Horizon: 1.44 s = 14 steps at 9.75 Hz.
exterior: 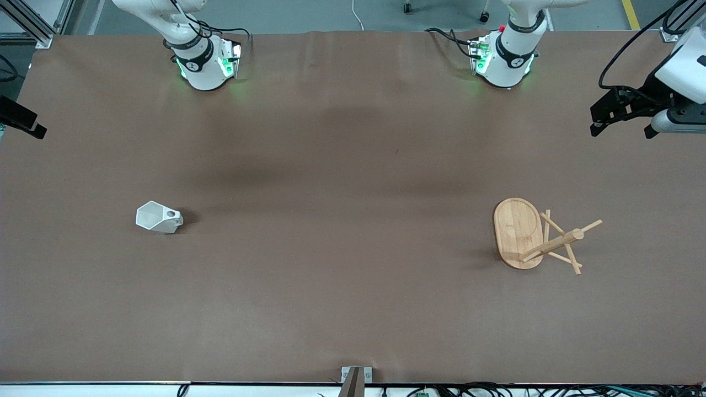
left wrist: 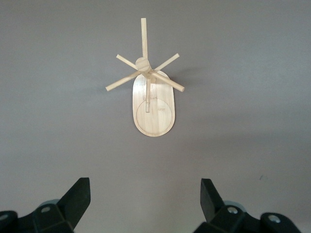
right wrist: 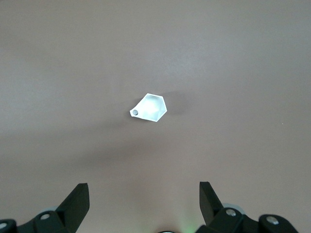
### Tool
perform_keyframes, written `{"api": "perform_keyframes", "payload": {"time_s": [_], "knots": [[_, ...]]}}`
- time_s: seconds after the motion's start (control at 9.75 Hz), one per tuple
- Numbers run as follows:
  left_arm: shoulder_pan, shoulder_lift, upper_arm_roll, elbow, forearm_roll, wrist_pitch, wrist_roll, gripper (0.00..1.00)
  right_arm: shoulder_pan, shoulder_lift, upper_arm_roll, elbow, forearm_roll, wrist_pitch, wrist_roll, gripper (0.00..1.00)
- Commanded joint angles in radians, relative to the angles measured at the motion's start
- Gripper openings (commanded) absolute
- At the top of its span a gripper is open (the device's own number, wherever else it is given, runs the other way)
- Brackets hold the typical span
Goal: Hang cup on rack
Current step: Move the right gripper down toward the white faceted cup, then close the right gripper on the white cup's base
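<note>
The white faceted cup [exterior: 159,217] rests on the brown table toward the right arm's end and seems to lie on its side, its handle tab with the round hole showing. It also shows in the right wrist view [right wrist: 149,108]. The bamboo rack [exterior: 524,234] stands on its oval base toward the left arm's end and also shows in the left wrist view [left wrist: 151,97]. My left gripper [left wrist: 146,194] is open and empty, high over the table near the rack. It also shows in the front view [exterior: 620,124]. My right gripper [right wrist: 144,194] is open and empty, high over the table near the cup.
The brown table [exterior: 353,220] is bare between the cup and the rack. The two arm bases [exterior: 204,60] [exterior: 504,55] stand along its edge farthest from the front camera. A metal bracket [exterior: 356,377] sits at the edge nearest that camera.
</note>
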State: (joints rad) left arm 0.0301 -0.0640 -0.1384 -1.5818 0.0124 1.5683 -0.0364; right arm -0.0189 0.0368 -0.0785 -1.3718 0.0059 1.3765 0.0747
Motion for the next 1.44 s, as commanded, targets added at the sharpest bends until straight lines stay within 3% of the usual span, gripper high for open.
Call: {"api": "perform_keyframes", "payload": {"time_s": [0.0,0.21,0.72,1.13,1.33], "knots": [[0.008,0.02,0.0,-0.009,-0.014,-0.014,0.012,1.0,0.005,0.014,-0.004,-0.057,-0.02,0.041,-0.012,1.0],[0.008,0.029,-0.001,-0.009,-0.014,-0.007,0.01,1.0,-0.013,0.018,-0.007,-0.238,-0.017,0.229,-0.036,1.0],[0.007,0.03,-0.001,-0.01,-0.014,-0.004,0.012,1.0,-0.021,0.103,-0.007,-0.525,-0.017,0.623,-0.07,1.0],[0.005,0.035,-0.001,-0.01,-0.014,-0.007,0.013,1.0,-0.075,0.182,-0.007,-0.711,-0.017,0.962,-0.167,1.0],[0.005,0.035,-0.001,-0.01,-0.014,-0.008,0.013,1.0,-0.081,0.241,-0.004,-0.747,-0.007,1.042,-0.168,1.0]]}}
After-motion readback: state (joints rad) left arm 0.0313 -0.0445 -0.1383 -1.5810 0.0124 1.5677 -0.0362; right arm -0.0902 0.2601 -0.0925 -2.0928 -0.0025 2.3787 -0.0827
